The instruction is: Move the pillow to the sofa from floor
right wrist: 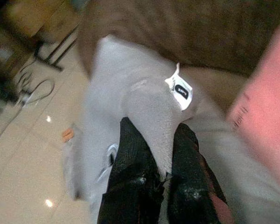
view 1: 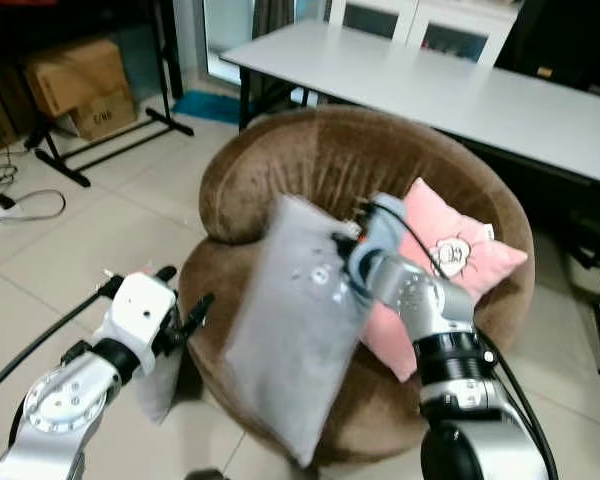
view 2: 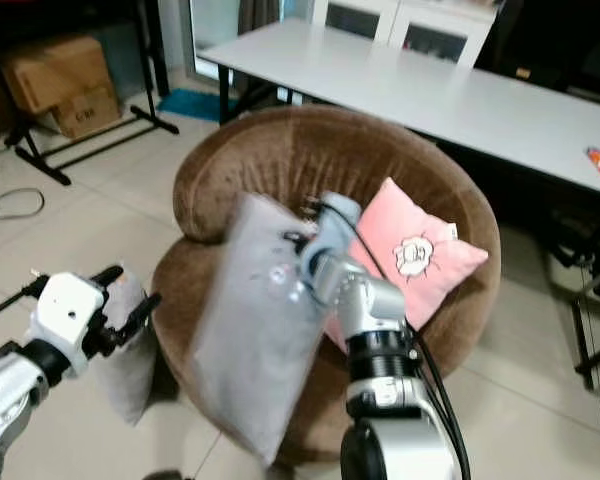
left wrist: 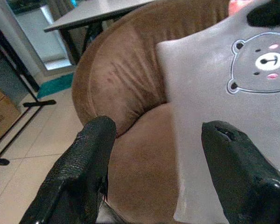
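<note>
A grey pillow (view 1: pixel 295 330) with a bear print (left wrist: pixel 266 63) hangs over the front of the round brown sofa (view 1: pixel 320 165), its lower end past the seat's edge. My right gripper (right wrist: pixel 161 154) is shut on a fold of the pillow's upper corner, beside its white tag (right wrist: pixel 179 91). Over the sofa's left front side my left gripper (left wrist: pixel 156 158) stands open, its fingers (view 1: pixel 192 315) close to the pillow's left edge with nothing between them. A second grey pillow (view 2: pixel 130 350) leans against the sofa on the floor below my left arm.
A pink pillow (view 1: pixel 445 265) rests on the sofa's right side. A long white table (view 1: pixel 460 85) stands right behind the sofa. Cardboard boxes (view 1: pixel 75 85), a black stand (view 1: pixel 100 145) and cables (view 1: pixel 10 195) are at the far left on the tiled floor.
</note>
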Motion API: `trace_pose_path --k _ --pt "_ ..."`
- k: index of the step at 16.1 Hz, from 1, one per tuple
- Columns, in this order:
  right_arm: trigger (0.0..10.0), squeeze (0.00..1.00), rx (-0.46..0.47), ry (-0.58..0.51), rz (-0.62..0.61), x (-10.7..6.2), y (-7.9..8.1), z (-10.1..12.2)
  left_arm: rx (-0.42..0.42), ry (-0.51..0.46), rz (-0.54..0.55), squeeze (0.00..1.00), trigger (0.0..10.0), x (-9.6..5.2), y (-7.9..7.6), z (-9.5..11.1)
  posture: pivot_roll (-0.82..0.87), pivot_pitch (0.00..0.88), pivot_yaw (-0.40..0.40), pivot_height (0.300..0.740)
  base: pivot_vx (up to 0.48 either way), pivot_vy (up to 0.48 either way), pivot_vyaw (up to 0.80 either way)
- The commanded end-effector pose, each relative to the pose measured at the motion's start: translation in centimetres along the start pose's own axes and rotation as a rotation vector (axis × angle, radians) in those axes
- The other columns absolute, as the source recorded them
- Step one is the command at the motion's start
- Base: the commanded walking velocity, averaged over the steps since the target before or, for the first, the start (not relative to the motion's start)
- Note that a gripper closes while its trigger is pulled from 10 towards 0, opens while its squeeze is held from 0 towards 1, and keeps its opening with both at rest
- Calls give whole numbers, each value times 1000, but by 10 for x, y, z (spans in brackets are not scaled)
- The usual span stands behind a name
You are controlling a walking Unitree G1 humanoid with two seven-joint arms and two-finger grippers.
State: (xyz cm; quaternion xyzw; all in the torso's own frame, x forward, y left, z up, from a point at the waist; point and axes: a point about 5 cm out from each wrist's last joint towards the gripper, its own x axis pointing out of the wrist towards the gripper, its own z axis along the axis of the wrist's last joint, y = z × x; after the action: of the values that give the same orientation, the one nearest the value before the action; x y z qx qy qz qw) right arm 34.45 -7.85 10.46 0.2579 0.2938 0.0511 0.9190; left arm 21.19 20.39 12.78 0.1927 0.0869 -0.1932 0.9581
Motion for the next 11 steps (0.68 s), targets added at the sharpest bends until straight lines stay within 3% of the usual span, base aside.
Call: trace_pose_path --k 1,4,11 --pt "10000 0 96 -41 112 2 38 9 -2 -5 -32 0 10000 -1 -4 3 26 0 -104 740 0 0 0" --pt "10000 0 197 -75 -49 15 -5 16 -7 17 -70 0 10000 -3 -6 0 27 0 -99 740 0 0 0" --pt "10000 0 291 -203 -96 17 -18 55 4 24 -99 0 10000 -2 -4 1 24 0 -82 740 0 0 0"
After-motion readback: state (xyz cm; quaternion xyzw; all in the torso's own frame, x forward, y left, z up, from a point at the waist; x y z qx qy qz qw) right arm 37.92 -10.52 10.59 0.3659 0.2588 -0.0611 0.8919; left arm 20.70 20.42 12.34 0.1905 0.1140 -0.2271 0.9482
